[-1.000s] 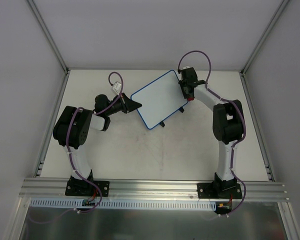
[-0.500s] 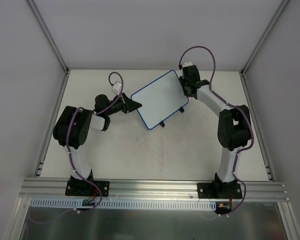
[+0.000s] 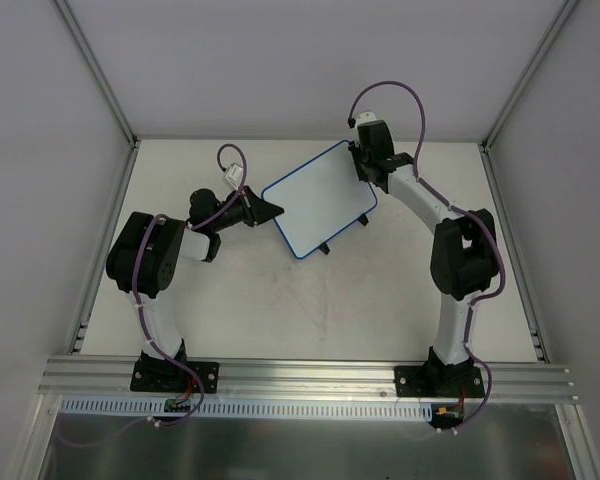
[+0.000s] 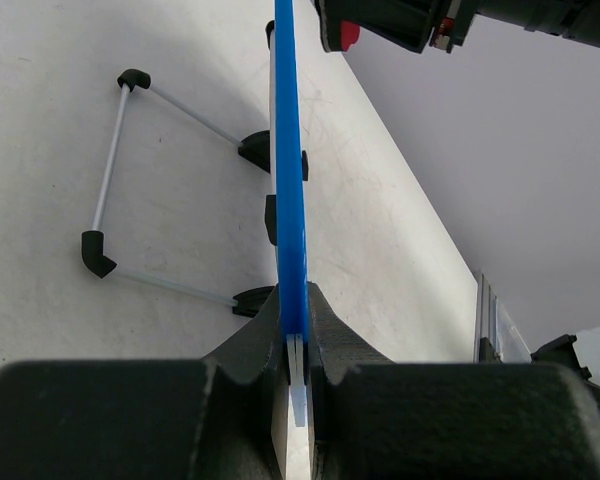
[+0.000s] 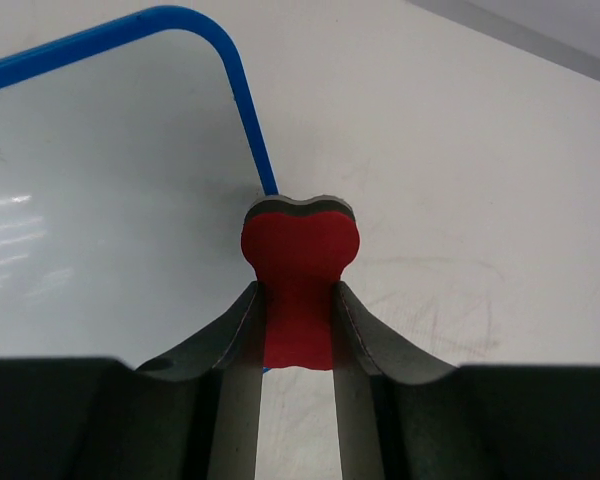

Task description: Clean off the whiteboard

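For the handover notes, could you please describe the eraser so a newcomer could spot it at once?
On the table, find the blue-rimmed whiteboard. At its far right corner, the jaws of the right arm pinch the eraser: small, with a lobed end, the only red thing there.

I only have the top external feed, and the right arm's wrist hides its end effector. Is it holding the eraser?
Observer: Yes. In the right wrist view the right end effector is shut on the red eraser, whose head sticks out past the fingertips.
Operator: Where is that head against the board?
Observer: At the blue rim of the whiteboard, just below a rounded corner. I cannot tell whether it touches.
Operator: And the left grip?
Observer: In the left wrist view the left end effector is clamped on the board's blue edge, which that camera sees edge-on.
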Available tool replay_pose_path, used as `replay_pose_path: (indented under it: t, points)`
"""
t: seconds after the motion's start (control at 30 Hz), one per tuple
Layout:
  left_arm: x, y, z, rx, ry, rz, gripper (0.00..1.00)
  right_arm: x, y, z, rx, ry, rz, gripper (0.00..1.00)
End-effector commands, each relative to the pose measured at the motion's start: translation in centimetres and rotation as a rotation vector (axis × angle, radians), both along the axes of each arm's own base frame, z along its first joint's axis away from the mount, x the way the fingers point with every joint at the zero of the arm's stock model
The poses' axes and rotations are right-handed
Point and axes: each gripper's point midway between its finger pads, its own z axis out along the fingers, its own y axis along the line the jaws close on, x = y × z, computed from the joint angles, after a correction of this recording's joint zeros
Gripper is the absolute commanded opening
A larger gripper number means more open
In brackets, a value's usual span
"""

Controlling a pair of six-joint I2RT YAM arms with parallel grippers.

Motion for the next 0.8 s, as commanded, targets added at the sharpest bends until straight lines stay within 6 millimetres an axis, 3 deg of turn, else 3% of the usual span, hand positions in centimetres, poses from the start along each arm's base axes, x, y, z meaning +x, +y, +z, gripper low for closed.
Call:
replay_pose_path:
  t: [0.0, 0.2, 0.37, 0.7, 0.77]
  points:
    - [-0.8, -0.6, 4.4, -0.03, -0.213, -0.067, 0.0, 0.9, 0.8, 0.5, 0.022, -0.006, 0.007, 0.0]
    - [-0.8, -0.6, 4.4, -0.027, -0.214, -0.065, 0.0, 0.8, 0.5, -1.7, -0.001, 0.037, -0.01, 0.0]
    - [-0.8, -0.6, 4.5, -0.027, -0.217, -0.065, 0.0, -0.6, -0.7, -3.8, -0.017, 0.089, -0.037, 0.0]
    - [-1.0, -0.5, 4.7, -0.034, -0.22, -0.066, 0.0, -2.7, -2.7, -5.7, -0.008, 0.122, -0.07, 0.0]
    - [-1.0, -0.5, 4.8, -0.035, -0.22, -0.066, 0.0, -2.8, -2.7, -5.1, -0.001, 0.112, -0.07, 0.0]
